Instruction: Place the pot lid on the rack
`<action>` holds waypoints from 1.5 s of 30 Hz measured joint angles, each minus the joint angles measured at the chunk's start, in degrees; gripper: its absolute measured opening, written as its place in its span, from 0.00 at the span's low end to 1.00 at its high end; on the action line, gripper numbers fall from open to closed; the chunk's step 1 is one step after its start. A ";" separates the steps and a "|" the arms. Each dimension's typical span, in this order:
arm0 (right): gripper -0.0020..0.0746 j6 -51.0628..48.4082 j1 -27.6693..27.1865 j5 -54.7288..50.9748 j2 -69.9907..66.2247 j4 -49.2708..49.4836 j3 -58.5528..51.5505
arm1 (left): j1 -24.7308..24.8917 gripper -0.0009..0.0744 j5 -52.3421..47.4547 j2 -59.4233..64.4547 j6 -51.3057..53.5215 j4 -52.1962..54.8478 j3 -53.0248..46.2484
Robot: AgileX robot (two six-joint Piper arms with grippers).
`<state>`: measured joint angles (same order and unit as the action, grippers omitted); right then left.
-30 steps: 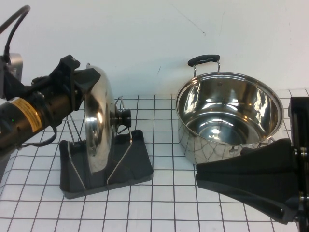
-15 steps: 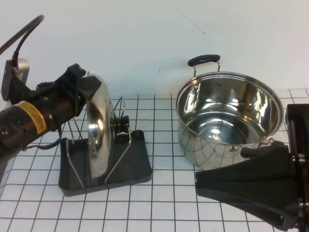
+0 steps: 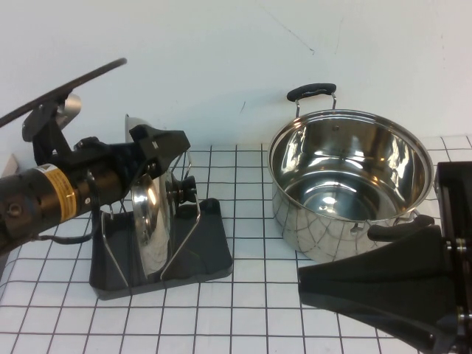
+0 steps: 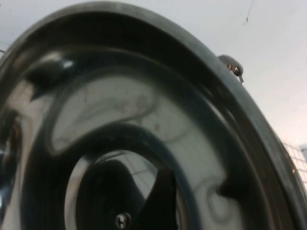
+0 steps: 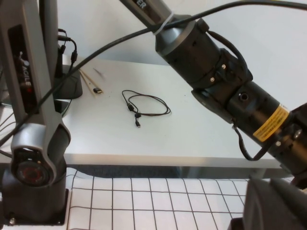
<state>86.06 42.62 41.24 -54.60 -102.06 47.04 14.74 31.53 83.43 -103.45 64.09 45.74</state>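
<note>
The shiny steel pot lid (image 3: 151,221) stands on edge in the black rack (image 3: 210,254), between its wire uprights, with its black knob (image 3: 184,189) facing the pot. My left gripper (image 3: 164,140) hovers at the lid's top edge, open, with a finger on either side of the rim and no grip on it. The lid's underside (image 4: 144,115) fills the left wrist view. My right gripper (image 3: 304,276) is held high at the front right, shut and holding nothing. Its black body (image 5: 276,206) shows in the right wrist view.
A deep steel pot (image 3: 346,177) with black handles stands right of the rack, just behind my right gripper. The white gridded mat (image 3: 251,317) runs to the front. In the right wrist view a side table (image 5: 158,134) carries a loose black cable (image 5: 144,106).
My left gripper has opened and let go of the lid, which has settled lower into the rack. The left arm has levelled out and shifted right. The right arm has hardly moved.
</note>
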 joint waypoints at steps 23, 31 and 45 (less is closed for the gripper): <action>0.03 2.44 0.00 1.56 0.00 0.00 0.00 | -2.96 0.80 -1.21 -11.15 -16.62 36.16 4.84; 0.03 -0.09 0.00 0.47 0.56 -0.08 0.00 | -10.14 0.17 12.36 -21.36 -16.50 37.17 5.08; 0.03 -72.10 0.00 -73.66 4.96 23.31 1.87 | -13.27 0.01 -16.02 -34.95 7.96 36.71 4.08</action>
<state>13.95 42.62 -32.42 -49.65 -78.75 48.90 1.47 15.52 48.47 -95.48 100.79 49.82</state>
